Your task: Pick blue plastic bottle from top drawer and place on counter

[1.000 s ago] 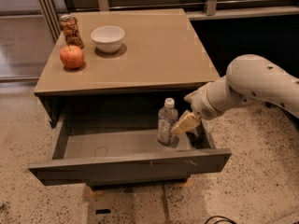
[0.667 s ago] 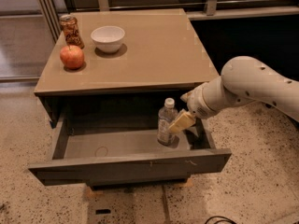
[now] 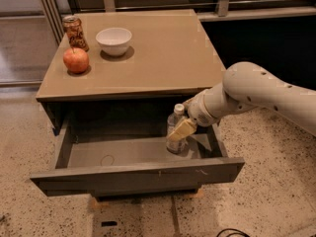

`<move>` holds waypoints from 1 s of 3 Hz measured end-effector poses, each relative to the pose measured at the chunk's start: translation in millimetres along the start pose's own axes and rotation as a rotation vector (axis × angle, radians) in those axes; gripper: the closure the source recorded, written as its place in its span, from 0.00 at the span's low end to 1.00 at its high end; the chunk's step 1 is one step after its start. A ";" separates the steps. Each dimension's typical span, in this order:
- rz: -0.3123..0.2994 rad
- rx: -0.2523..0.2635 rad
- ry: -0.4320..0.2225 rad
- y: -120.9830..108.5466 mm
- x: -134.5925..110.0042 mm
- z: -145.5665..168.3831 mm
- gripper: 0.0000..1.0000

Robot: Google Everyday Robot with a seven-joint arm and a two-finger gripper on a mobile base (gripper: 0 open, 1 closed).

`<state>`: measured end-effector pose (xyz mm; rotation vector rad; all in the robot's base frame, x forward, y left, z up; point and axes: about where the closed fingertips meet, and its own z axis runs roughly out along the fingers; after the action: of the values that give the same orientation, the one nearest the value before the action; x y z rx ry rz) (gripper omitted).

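Currently the white arm reaches in from the right and ends over the right end of the top drawer. The drawer stands pulled out toward the near side, below the table. At the far left of the table sit a white bowl, a red apple and a patterned can.

The blue plastic bottle stands upright in the right part of the drawer, close to its right wall. The hand is at the bottle's middle, on its near-right side. The hand is not yet closed on the bottle.

Handling, as a judgement:
- The bottle is probably light, with thin walls that dent under pressure and a smooth surface that slips.
- Take hold at mid-body, below the shoulder, with moderate force.
- Keep the bottle upright, and clear the table's front edge when lifting.
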<state>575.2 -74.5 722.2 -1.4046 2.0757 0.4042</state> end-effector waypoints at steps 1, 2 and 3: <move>-0.007 -0.019 0.000 6.8 -2.9 13.5 0.43; -0.007 -0.020 0.000 7.4 -3.1 14.6 0.66; -0.007 -0.020 0.000 7.4 -3.1 14.6 0.89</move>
<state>573.7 -61.2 712.2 -1.4236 2.0716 0.4231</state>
